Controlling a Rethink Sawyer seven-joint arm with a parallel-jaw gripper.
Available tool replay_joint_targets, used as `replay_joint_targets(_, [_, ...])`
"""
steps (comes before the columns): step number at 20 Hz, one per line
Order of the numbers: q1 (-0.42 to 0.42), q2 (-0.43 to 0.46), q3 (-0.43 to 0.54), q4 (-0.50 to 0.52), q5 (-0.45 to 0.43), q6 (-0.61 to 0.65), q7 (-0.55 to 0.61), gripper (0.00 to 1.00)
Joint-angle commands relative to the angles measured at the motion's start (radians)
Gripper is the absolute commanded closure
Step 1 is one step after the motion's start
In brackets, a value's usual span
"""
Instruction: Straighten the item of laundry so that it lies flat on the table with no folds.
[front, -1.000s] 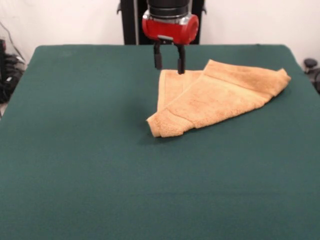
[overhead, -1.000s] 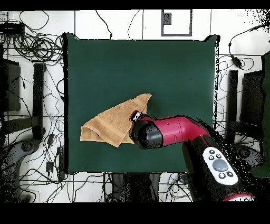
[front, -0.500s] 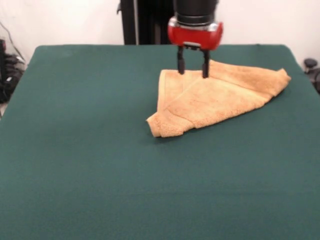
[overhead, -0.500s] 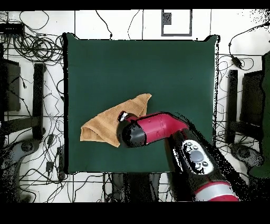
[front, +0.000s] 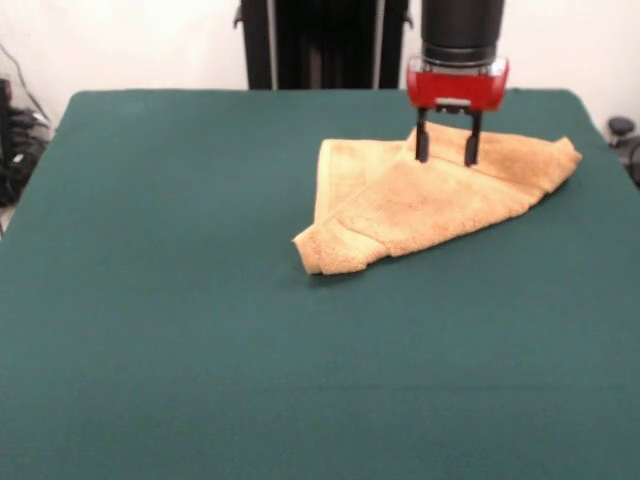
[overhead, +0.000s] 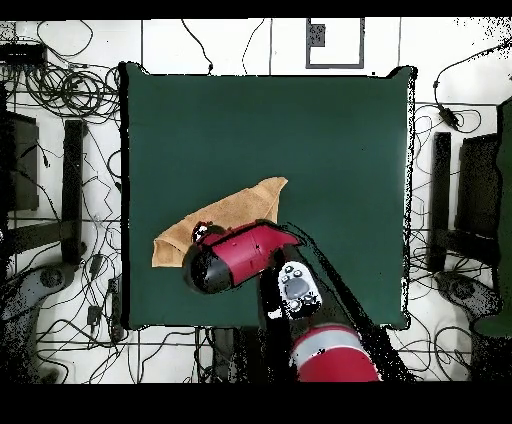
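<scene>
The tan-orange towel (front: 420, 200) lies folded over itself on the dark green table (front: 200, 330), toward the far right in the front view, with a rolled corner pointing at the table's middle. My gripper (front: 446, 152) hangs open and empty just above the towel's far folded layer, fingers pointing down. In the overhead view the towel (overhead: 240, 205) lies at the left near the robot's side, and the red arm (overhead: 235, 255) covers its near part. No white tag shows.
The black pedestal (front: 325, 45) stands behind the table's far edge. Cables and stands (overhead: 60, 130) surround the table on the floor. A frame marker (overhead: 335, 42) lies beyond the far edge in the overhead view.
The gripper has moved steadily to the right in the front view, from the towel's left far corner to above its right part. It stays open. The towel has not moved.
</scene>
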Motion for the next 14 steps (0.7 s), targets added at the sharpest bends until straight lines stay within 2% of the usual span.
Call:
replay_joint_targets(1, [0.05,0.082,-0.104,-0.064,0.014,-0.086,0.134,0.0])
replay_joint_targets(7, [0.007,0.091,-0.085,-0.055,0.02,-0.103,0.072,0.0])
replay_joint_targets(14, [-0.089,0.083,-0.048,-0.024,-0.034,-0.123,-0.005,0.0])
